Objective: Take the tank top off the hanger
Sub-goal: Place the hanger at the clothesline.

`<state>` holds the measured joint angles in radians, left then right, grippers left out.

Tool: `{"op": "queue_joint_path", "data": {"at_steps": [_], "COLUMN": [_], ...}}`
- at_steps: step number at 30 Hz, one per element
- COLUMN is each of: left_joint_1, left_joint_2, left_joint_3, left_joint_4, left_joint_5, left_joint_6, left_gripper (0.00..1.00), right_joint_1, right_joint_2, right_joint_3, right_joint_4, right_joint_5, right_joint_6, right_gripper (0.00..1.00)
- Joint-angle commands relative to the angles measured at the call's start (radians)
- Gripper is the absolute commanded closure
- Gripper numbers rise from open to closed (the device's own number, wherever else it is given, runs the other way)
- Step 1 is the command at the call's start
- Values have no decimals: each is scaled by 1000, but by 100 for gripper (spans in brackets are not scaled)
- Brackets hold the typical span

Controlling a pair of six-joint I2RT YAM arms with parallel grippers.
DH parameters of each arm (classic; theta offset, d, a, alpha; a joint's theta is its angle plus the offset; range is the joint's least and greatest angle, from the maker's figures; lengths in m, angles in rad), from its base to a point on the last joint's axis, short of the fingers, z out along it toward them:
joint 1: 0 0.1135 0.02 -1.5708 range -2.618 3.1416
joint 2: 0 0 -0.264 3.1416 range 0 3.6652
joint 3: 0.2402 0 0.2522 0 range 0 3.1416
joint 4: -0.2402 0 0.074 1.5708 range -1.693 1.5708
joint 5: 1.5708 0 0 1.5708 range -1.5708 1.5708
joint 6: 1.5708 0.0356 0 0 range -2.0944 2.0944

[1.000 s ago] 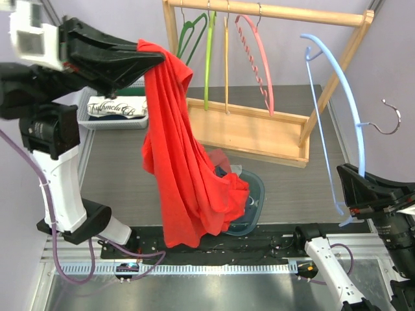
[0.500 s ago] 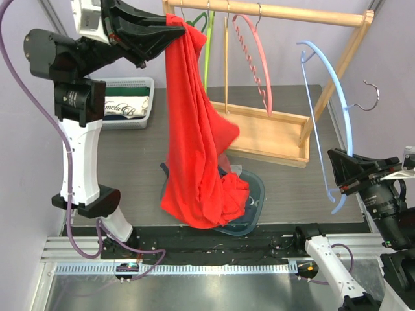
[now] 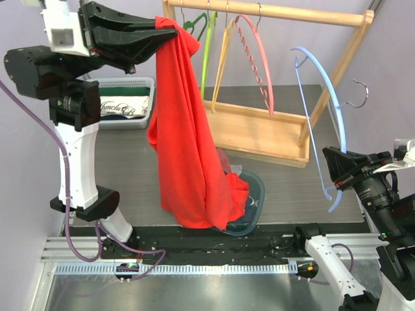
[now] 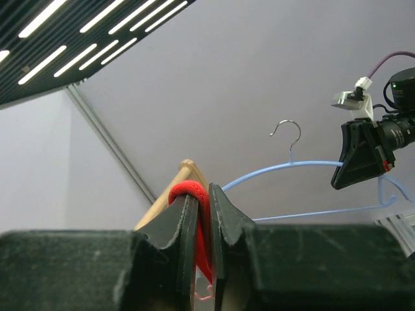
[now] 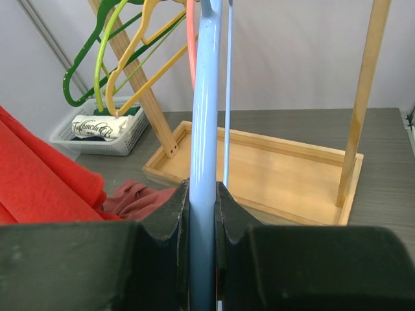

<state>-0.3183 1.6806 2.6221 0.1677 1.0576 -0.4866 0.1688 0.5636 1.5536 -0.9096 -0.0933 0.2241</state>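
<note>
Closest in, the right gripper (image 3: 332, 173) was clamped shut on the lower stretch of the light blue hanger (image 3: 342, 116). In the right wrist view, the blue bar was squeezed tight between the 2 fingers and ran straight up past the tips. The hanger was held roughly upright, and its metal hook was poking out well above the fingers.

A bit further across the table (image 3: 130, 168), a dark bin (image 3: 256, 194) was parked well to the left of the right fingers. The bottom of the red tank top (image 3: 188, 142) was bunched up in it.

The rest of the tank top was strung up from the bin to the left gripper (image 3: 162, 24), which was raised high over the table. In the left wrist view, a fold of red fabric was pinched between the closed fingers and looped over the tips. So the top was hanging straight down below the left fingers, well apart from the hanger and not touching it.

Beyond both sets of fingers, a wooden rack (image 3: 259, 133) was set up with a row of coloured hangers (image 3: 209, 58) on its rail. A white basket (image 3: 123, 80) with folded cloth in it was tucked in behind the left arm.
</note>
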Motion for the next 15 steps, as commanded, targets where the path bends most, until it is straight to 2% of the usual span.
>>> {"op": "queue_joint_path", "data": {"at_steps": [1,10,13,15], "left_joint_1": [2,1,-4,-16], "left_joint_2": [28,74,48,15], "left_joint_3": [-8,36,-13,-150], "left_joint_4": [3,62,62,58], "left_joint_5": [-34,-56,-2,79], "left_joint_6": [71,89,-19,-113], "left_gripper": [86,90,93,96], "right_joint_1": [6,6,6,5], "right_joint_2": [33,62,74,85], "right_joint_3": [13,8,-18,-33], "right_joint_4": [74,63,72,89], "right_joint_5": [-14,23,49,66], "right_joint_6": [15,21,27,29], "right_gripper": [99,99,99,99]}}
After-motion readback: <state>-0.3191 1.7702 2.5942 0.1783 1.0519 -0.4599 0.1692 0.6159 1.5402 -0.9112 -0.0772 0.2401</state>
